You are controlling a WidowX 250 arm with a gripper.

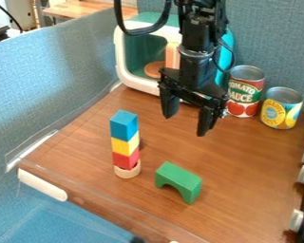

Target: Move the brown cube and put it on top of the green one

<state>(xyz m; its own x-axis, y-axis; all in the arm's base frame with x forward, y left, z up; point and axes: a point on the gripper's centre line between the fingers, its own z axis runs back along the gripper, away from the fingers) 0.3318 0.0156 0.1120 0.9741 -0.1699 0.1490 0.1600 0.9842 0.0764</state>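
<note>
Maybe the brown block (127, 172) is the round one at the bottom, left
It looks light and hard, so pinch its curvy sides down low. But the red block (126, 160), yellow block (125, 144) and blue block (123, 126) sit on it and could tumble. The green block (178, 180), an arch, is just right of it. The gripper (186, 125) hangs open, with two cans (245, 91) far right

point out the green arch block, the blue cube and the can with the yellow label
green arch block (179, 176): camera view, on its top face
blue cube (120, 128): camera view, on its front face
can (281, 112): camera view, on its label
</note>
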